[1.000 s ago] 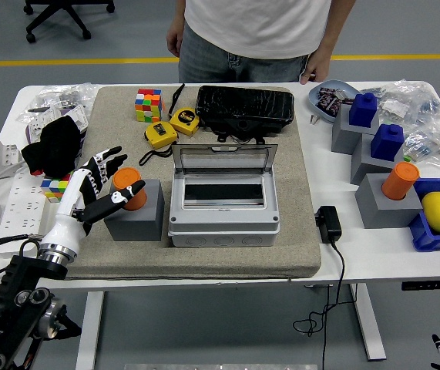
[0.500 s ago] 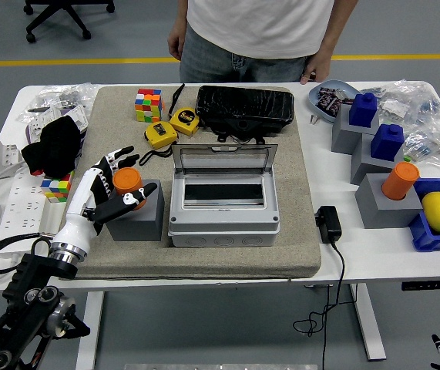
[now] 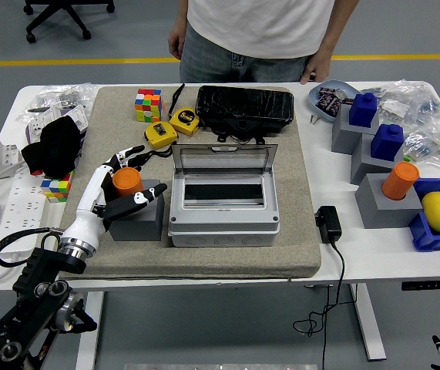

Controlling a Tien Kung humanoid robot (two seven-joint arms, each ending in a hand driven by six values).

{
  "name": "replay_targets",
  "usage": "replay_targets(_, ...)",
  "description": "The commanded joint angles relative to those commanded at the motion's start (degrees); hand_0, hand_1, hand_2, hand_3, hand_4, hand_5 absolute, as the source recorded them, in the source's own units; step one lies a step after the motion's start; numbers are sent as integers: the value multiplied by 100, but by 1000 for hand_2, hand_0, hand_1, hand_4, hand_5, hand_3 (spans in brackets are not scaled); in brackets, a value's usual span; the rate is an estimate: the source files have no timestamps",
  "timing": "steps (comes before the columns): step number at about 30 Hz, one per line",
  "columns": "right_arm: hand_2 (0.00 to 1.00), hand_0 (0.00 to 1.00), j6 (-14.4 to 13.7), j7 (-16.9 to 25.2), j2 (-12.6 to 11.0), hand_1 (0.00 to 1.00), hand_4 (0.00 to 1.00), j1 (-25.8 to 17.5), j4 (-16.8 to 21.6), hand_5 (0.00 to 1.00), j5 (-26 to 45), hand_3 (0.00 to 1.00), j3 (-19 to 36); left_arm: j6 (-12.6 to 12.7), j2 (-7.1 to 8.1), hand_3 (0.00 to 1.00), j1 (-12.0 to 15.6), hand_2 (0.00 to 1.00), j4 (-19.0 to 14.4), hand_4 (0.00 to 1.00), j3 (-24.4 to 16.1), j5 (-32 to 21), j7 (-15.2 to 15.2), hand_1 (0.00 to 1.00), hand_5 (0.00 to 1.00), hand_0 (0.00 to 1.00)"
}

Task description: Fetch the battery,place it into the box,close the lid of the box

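Over the last second the left hand (image 3: 115, 189) has slid further in from the left, and its fingers now reach around the orange battery (image 3: 126, 180) instead of stopping short of it. Its fingers are spread apart, the upper ones arching past the battery's far side and the thumb lying across the near side, on the grey block (image 3: 139, 220) the battery stands on. Whether they press the battery yet I cannot tell. Just to the right sits the grey box (image 3: 223, 208) on the tan mat (image 3: 204, 254), its clear lid (image 3: 224, 157) standing open. At the white table's (image 3: 374, 254) far side a person (image 3: 258, 35) stands, hands down at the edge.
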Motion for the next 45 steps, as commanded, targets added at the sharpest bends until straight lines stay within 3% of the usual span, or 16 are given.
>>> replay_targets(5,793,867,-1,0,3,825,998,1,0,998,-14,785,8,27,8,744,-5,722,5,998,21,64,18,792,2,769)
replay_targets(6,793,866,-1,-2,3,825,998,-1,0,998,-18,785,7,18,11,551,-6,565,4,998,23,70,19,706,2,636)
replay_targets(11,793,866,-3,-10,2,825,998,1,0,998,-43,785,20,28,6,551,-26,565,0,998,31,64,13,706,2,636)
replay_targets(12,792,867,-4,-9,3,825,998,3,0,998,-45,783,22,31,5,507,-30,511,3,998,31,60,11,646,2,529)
replay_targets(17,792,867,-5,-4,5,825,998,9,0,998,-38,783,19,55,-1,507,-46,511,11,998,41,47,2,646,2,529)
replay_targets(18,792,866,-6,-5,6,825,998,9,0,998,-40,782,22,57,-3,433,-52,442,13,998,44,47,3,579,2,425)
replay_targets(35,792,866,-9,-3,3,825,998,22,0,998,-72,782,64,150,-25,400,-134,402,100,998,127,42,-3,485,2,332)
replay_targets(36,791,866,-9,-2,3,825,998,22,0,998,-73,781,66,168,-28,328,-135,346,102,998,134,56,1,414,2,250)
replay_targets(41,791,866,-12,-5,1,825,998,19,0,998,-83,781,82,256,-30,328,-142,346,98,998,160,160,33,414,2,250)
replay_targets(42,792,866,-13,-6,1,825,998,18,0,998,-84,781,82,261,-30,231,-143,243,98,998,161,166,35,259,2,183)
replay_targets(45,792,866,-14,-8,4,825,998,20,0,998,-95,781,92,279,-31,231,-152,243,98,998,160,181,39,259,2,183)
